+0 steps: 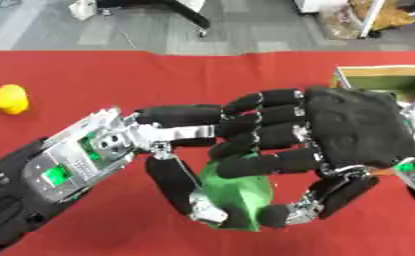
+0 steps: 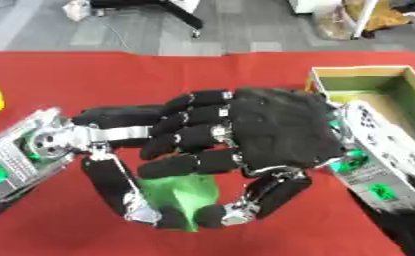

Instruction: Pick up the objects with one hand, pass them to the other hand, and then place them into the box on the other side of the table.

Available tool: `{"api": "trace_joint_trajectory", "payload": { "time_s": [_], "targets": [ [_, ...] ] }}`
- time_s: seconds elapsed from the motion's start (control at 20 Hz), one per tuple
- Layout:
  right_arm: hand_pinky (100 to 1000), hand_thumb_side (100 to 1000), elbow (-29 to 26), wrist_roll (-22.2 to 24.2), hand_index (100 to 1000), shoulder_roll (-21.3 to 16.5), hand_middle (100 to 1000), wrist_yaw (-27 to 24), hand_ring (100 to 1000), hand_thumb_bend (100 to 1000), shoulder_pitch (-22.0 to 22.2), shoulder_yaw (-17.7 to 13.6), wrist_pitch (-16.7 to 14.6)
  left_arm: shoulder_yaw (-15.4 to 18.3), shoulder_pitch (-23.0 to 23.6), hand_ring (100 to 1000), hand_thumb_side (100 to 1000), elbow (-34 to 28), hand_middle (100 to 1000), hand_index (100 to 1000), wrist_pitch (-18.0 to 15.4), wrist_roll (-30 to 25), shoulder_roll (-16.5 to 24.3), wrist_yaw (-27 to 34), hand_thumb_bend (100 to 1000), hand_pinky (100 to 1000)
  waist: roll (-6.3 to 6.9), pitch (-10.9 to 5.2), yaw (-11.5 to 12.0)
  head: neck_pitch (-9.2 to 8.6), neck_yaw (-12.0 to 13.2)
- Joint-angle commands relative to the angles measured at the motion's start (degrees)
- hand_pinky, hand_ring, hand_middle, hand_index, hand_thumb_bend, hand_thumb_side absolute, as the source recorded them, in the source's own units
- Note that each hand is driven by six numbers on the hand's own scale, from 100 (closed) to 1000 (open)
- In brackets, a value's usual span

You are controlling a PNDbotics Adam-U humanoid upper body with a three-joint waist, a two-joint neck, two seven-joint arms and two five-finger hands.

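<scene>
A green object [image 1: 238, 194] hangs above the red table's middle, between both hands. My left hand [image 1: 162, 131] comes in from the left; its fingers reach right over the object and its thumb curls down along the object's left side. From the right, my right hand [image 2: 276, 127] lays its fingers over the object's top and over the left fingers, with its thumb hooked under the lower right. Part of the object is hidden by the fingers. The open box [image 2: 361, 71], with pale walls and a green inside, stands at the table's right edge, behind the right hand.
A small yellow object [image 1: 9, 98] sits on the red cloth [image 1: 114, 75] at the far left. Beyond the table's far edge lies grey floor with a black chair leg [image 1: 189, 15] and other clutter.
</scene>
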Motion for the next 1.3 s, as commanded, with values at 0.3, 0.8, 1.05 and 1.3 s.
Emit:
{"api": "trace_joint_trajectory", "payload": {
  "time_s": [0.3,0.8,1.05,1.3],
  "targets": [
    [854,462,-0.9,-0.1,1000,-0.5,825,1.7,825,281,-0.2,-0.1,-0.2,1.5,-1.6,493,265,-3.7,437,566,2.4,-0.6,0.8,3.1,100,666,0.18,-1.45,0.0,0.07,0.0],
    [866,447,-0.9,-0.2,1000,-0.9,828,1.6,829,248,-0.1,-0.2,-0.3,3.0,-0.6,495,260,-3.8,439,568,2.3,-0.6,4.0,3.0,100,670,0.3,-1.55,-0.3,0.08,0.3],
    [869,448,-0.9,0.2,1000,-1.0,828,1.3,830,247,-0.2,-0.3,-0.7,3.5,-0.1,496,260,-3.0,439,569,1.3,-0.3,5.1,2.3,100,670,0.38,-1.58,-0.4,0.18,0.4],
    [874,461,-0.9,0.8,1000,-1.1,833,1.3,835,238,0.0,-0.3,-1.1,4.2,0.2,495,260,-3.3,438,569,1.0,0.1,6.1,2.4,100,671,0.35,-1.7,-0.4,0.28,0.3]
  ]
}}
